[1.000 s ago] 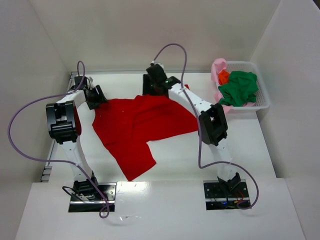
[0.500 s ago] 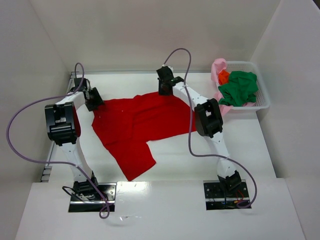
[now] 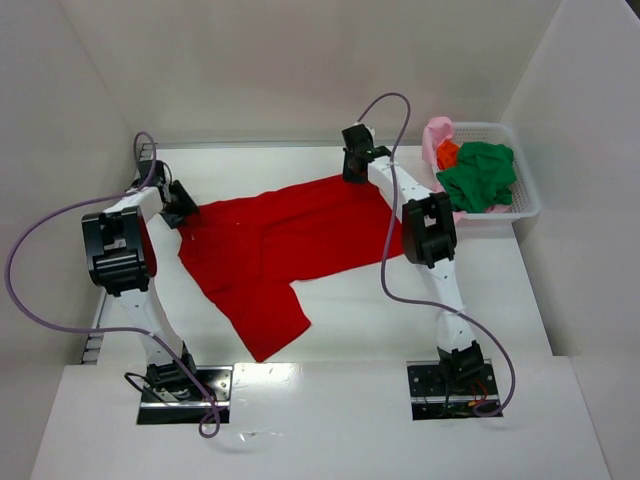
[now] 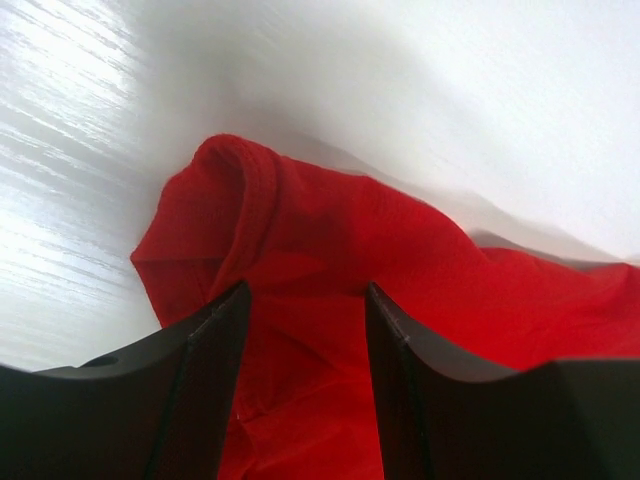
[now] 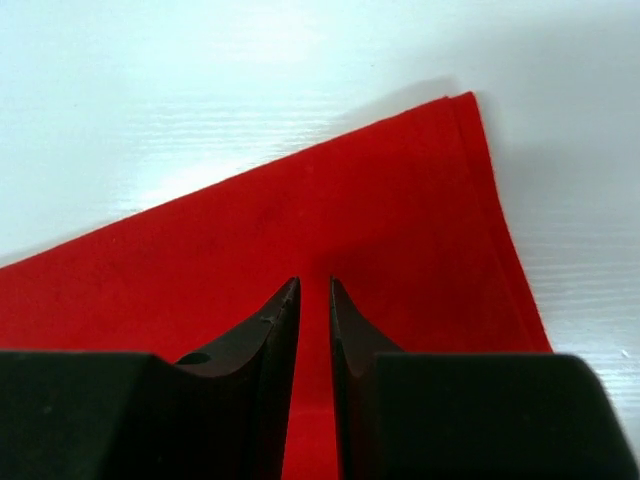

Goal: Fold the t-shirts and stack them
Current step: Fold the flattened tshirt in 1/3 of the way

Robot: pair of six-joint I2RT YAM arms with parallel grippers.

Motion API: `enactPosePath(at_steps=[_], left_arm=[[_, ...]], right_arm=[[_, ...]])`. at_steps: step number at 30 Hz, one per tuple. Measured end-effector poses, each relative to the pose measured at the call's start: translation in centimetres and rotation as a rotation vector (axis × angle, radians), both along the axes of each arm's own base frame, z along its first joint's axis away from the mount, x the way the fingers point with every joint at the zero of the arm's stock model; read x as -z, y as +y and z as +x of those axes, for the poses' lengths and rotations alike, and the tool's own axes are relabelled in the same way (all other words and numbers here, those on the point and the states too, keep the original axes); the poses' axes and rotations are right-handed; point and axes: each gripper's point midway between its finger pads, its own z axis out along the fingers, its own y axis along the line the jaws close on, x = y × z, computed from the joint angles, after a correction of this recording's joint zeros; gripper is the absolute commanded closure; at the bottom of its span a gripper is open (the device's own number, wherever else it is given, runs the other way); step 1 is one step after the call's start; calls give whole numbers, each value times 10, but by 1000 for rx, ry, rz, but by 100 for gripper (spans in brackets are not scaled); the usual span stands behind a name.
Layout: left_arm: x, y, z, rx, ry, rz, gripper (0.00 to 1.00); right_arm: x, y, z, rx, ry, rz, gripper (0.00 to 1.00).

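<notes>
The red t-shirt (image 3: 280, 240) lies spread on the white bench (image 3: 480, 290) between my 2 arms. It is mostly flat, and 1 long part reaches toward the near edge.

My left hand (image 3: 180, 205) is at the far left corner of the cloth, low over the bench. In my left wrist view its 2 dark fingers (image 4: 210, 360) stand a little apart, and a thick bunch of red cloth fills the gap between them. I hold this bunch clamped. In front of the fingers a hemmed edge of the shirt is folded over and stands up from the bench in a small ridge.

My right hand (image 3: 357, 165) is at the far right corner of the same shirt, near the back wall. In my right wrist view the 2 fingers are almost together, with only a thin line of red between them, so this hand is pinched on a thin layer of the cloth. Beyond the tips the shirt lies smooth and ends in 1 clean corner, with a stitched hem on the right side.

At the far right of the bench stands a white basket (image 3: 505, 214). Inside it a green t-shirt (image 3: 480, 178) is crumpled on top. An orange t-shirt (image 3: 447, 153) shows just beside it, and a pink t-shirt (image 3: 436, 133) hangs over the left rim of the basket.
</notes>
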Motion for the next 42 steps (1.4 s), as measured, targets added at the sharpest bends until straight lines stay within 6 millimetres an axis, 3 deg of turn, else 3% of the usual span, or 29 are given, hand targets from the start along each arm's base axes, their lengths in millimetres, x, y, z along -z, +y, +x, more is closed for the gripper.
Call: enactPosePath(at_steps=[9, 12, 16, 17, 21, 23, 32, 42], left_arm=[[-3, 2, 0, -23, 27, 18, 43], [-7, 5, 6, -27, 39, 52, 49], [-8, 6, 18, -12, 37, 88, 65], [-7, 5, 19, -10, 41, 93, 76], [-2, 3, 25, -4, 60, 113, 96], [0, 2, 28, -1, 69, 120, 100], [4, 3, 39, 2, 94, 138, 100], [3, 4, 73, 59, 98, 169, 100]], right_arm=[[22, 8, 6, -67, 39, 23, 80], [21, 9, 12, -80, 32, 35, 82], [20, 4, 14, -94, 44, 45, 91], [19, 2, 14, -96, 47, 44, 92], [15, -7, 17, -96, 48, 43, 95], [13, -12, 18, -92, 48, 44, 96], [19, -24, 16, -76, 76, 35, 97], [26, -47, 19, -44, 88, 46, 100]])
